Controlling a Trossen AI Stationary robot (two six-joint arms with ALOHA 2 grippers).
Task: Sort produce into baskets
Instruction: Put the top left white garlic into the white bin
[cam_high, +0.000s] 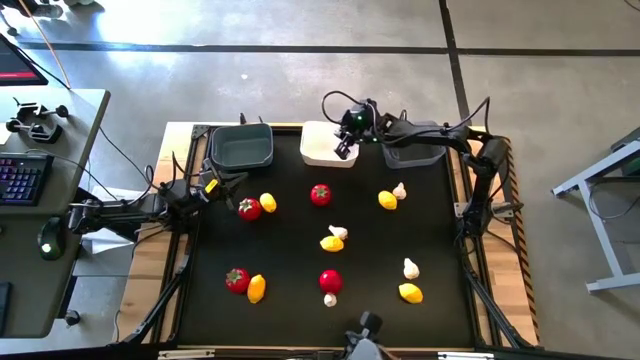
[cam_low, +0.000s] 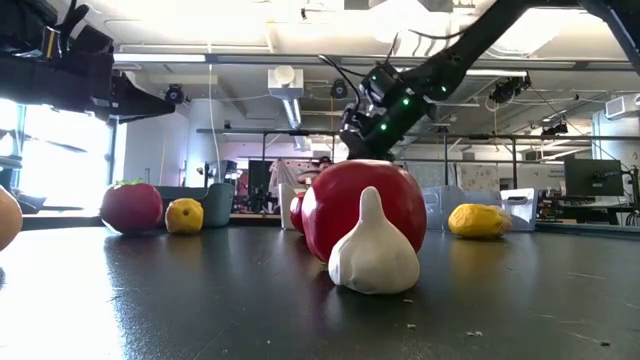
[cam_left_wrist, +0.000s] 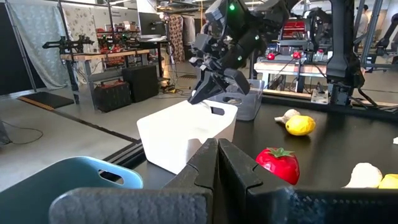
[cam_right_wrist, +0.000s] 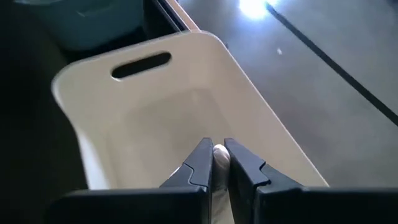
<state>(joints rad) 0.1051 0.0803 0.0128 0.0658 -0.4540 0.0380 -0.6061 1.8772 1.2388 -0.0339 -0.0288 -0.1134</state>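
The right gripper (cam_right_wrist: 217, 163) hangs above the white basket (cam_high: 325, 150) at the table's far edge, its dark fingers pinched on a small white garlic bulb (cam_right_wrist: 219, 155), pale and smooth between the pads. That basket is a matte plastic bin with rounded corners and a slot handle in its end wall. It sits between two bins of the same shape, a teal one (cam_high: 241, 146) to its left and a grey one (cam_high: 412, 152) to its right. The left gripper (cam_left_wrist: 217, 163) waits by the table's left edge near the left teal bin, fingers clenched together on nothing.

Scattered over the black mat (cam_high: 290, 255) lie glossy red tomatoes (cam_high: 321, 195) with green tops, yellow oval lemons (cam_high: 410, 293) and ridged white garlic bulbs (cam_high: 411, 268), mostly in pairs touching or just beside each other
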